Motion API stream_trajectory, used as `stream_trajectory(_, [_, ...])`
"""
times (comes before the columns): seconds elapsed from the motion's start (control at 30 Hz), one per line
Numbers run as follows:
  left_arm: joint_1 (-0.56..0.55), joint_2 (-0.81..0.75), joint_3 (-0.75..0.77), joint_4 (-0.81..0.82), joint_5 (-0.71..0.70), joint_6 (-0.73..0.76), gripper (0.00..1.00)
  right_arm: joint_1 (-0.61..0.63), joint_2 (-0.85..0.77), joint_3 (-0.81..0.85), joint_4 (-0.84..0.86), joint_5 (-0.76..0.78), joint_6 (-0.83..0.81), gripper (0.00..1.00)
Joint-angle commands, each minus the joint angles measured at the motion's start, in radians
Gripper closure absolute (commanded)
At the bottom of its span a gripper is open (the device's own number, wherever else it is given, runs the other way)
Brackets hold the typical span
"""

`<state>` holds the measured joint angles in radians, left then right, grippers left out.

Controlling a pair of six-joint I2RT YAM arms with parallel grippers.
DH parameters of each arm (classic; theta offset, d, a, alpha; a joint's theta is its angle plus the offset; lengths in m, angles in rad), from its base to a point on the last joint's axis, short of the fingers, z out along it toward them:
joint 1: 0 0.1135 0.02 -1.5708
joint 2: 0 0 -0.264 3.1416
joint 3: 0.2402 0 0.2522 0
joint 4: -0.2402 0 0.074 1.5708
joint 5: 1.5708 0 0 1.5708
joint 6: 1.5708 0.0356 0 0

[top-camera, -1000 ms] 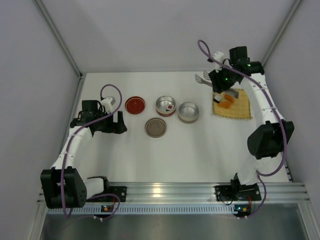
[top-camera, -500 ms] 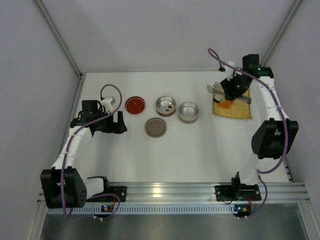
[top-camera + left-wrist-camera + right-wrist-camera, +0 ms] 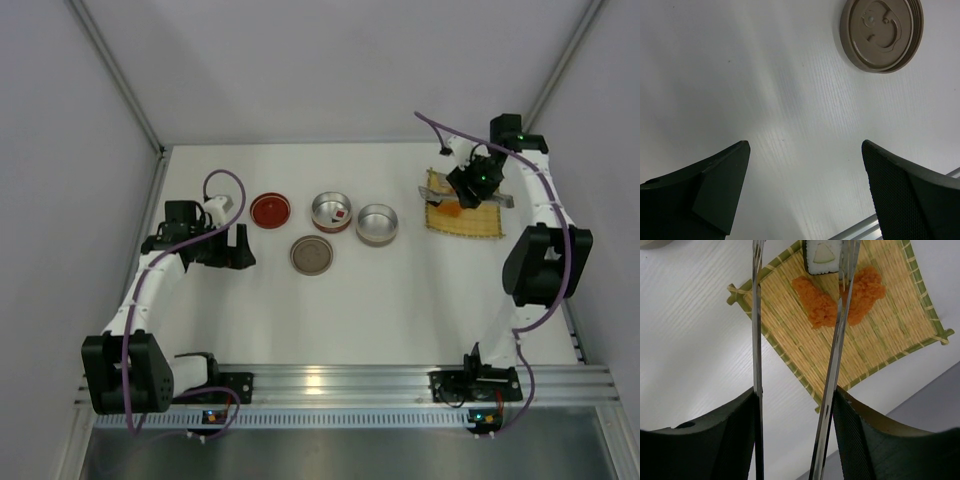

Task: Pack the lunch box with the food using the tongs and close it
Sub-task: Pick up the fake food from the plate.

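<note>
The right gripper [image 3: 795, 401], fingers clamped on the tongs [image 3: 757, 340], should put a tip each side of one orange piece [image 3: 812, 305] and squeeze softly.

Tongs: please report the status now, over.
Status: left gripper open, above bare table. The right gripper holds tongs, arms spread over food on the mat. No obstruction seen.

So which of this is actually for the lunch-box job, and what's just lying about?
Job: tongs, orange chunks, sushi piece, silver tin holding a piece, second silver tin, brown lid, red lid.
Just there: woven mat under the food.
</note>
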<state>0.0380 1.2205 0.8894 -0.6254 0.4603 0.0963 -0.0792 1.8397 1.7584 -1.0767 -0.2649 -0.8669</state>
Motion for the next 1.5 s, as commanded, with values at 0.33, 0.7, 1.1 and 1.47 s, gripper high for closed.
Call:
stream_trajectory(0.33, [0.005, 0.020, 0.042, 0.000, 0.017, 0.011, 0.02, -0.042, 0.130, 0.150, -0.048, 0.009, -0.103, 0.42])
stream_trajectory(0.7, [0.005, 0.036, 0.045, 0.003, 0.011, 0.006, 0.02, -0.042, 0.185, 0.190, -0.075, 0.004, -0.121, 0.42])
stream_trajectory(1.1, [0.007, 0.040, 0.046, 0.000, 0.011, 0.005, 0.02, -0.042, 0.205, 0.191, -0.106, 0.001, -0.147, 0.46])
stream_trajectory(1.47, [0.005, 0.036, 0.046, 0.001, 0.009, 0.002, 0.02, -0.044, 0.159, 0.207, -0.115, -0.016, -0.150, 0.66])
